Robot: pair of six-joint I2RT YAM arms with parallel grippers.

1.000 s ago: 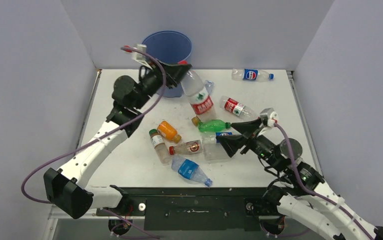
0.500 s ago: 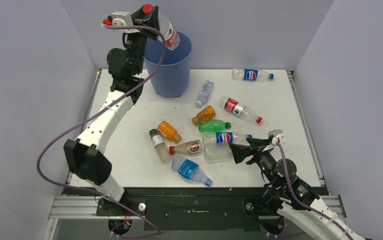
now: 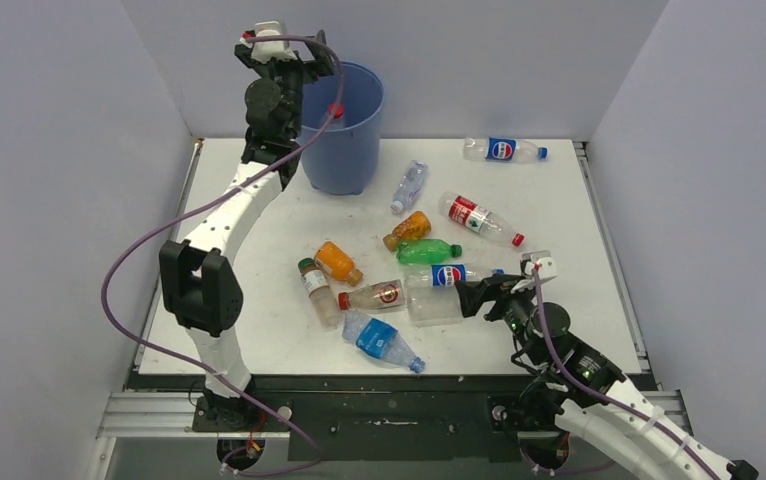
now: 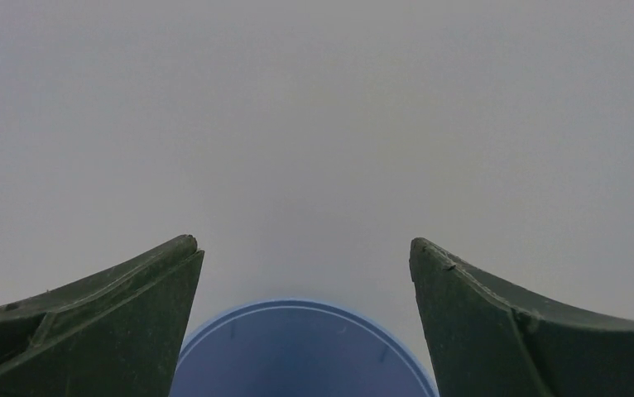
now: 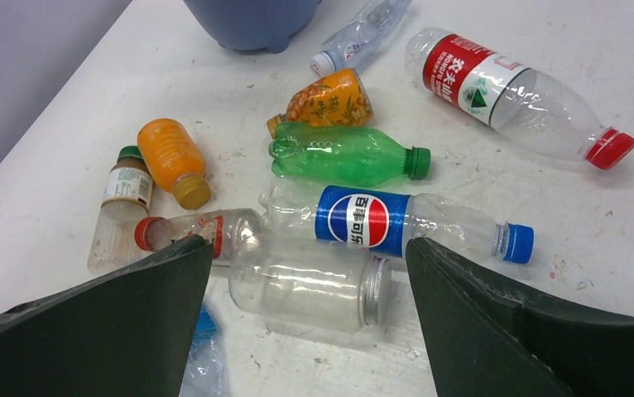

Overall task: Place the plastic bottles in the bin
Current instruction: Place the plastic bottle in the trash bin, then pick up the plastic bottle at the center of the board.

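The blue bin (image 3: 344,150) stands at the back of the table. My left gripper (image 3: 316,70) hangs open and empty over its rim; in the left wrist view the left gripper (image 4: 304,241) has only the bin's mouth (image 4: 297,356) below it. A red bottle cap (image 3: 336,108) shows just inside the bin. Several plastic bottles lie on the table: a Pepsi one (image 5: 380,219), a green one (image 5: 343,157), a red-labelled one (image 5: 504,91), orange ones (image 5: 328,99) (image 5: 171,161). My right gripper (image 3: 469,295) is open well above the table, near a clear silver-lidded jar (image 5: 309,285), not touching it.
Another Pepsi bottle (image 3: 504,150) lies at the back right. A small clear bottle (image 3: 409,187) rests near the bin's base, and a blue-labelled one (image 3: 379,340) near the front edge. Grey walls close in the table on three sides.
My left gripper opened above the bin and let go of the red-labelled bottle, which dropped inside. My right gripper drew back and lowered toward the clear jar.
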